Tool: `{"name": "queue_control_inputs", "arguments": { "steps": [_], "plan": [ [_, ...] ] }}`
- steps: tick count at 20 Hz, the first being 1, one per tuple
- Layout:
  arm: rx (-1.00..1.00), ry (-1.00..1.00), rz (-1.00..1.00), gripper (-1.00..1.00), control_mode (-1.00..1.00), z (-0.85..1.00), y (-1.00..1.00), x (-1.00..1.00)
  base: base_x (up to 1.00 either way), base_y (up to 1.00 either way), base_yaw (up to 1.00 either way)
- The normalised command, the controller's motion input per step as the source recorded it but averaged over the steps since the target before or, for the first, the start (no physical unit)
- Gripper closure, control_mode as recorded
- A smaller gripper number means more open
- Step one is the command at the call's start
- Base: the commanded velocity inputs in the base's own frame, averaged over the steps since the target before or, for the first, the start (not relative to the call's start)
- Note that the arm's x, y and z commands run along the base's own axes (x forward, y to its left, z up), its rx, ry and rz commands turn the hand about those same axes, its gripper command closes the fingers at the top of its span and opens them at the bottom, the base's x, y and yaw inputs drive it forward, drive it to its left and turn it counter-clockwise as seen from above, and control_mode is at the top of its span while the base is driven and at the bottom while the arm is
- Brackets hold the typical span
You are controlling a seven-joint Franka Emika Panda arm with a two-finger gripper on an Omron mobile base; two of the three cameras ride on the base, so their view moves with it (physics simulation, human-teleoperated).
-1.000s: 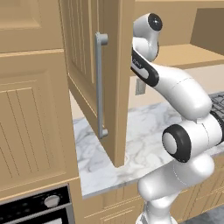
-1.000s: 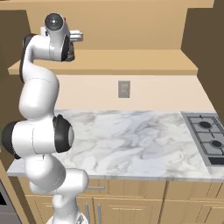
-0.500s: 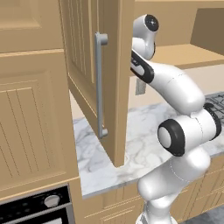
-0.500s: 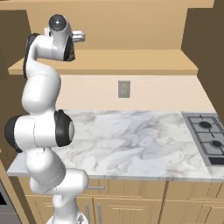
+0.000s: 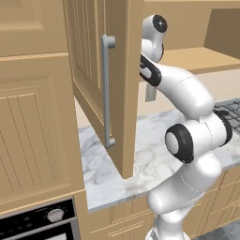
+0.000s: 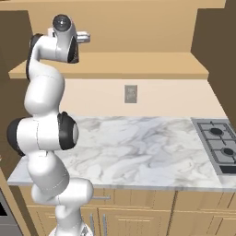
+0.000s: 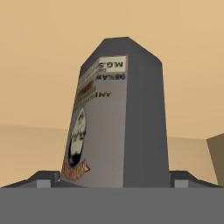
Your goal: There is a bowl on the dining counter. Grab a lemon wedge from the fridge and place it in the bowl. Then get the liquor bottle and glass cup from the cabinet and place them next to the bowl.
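The arm [image 5: 187, 93] is seen from behind on its left in one base view and from behind on its right [image 6: 44, 115] in the other; the marble surface [image 6: 138, 147] is shared. The bottle [image 7: 118, 118] is framed very close ahead of the hand.

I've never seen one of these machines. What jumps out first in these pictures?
The tall white arm rears up in front of the marble counter and reaches behind the open cabinet door. In the hand view, a dark grey bottle with a printed label looms close, standing between the tips of the claw.
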Motion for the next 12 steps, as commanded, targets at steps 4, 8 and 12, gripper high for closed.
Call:
{"name": "queue_control_inputs", "arguments": {
  "steps": [4, 8, 12],
  "plan": [
    [-0.07, 0.04, 0.0, 1.0, -1.0, -0.02, 0.07, 0.0, 0.0, 0.0, 0.0],
    [-0.06, 0.0, 0.0, 1.0, -1.0, -0.01, 0.0, -0.12, 0.0, 0.0, 0.0],
    [0.0, -0.1, 0.0, 1.0, -1.0, 0.0, -0.2, -0.82, 0.0, 0.0, 0.0]
  ]
}}
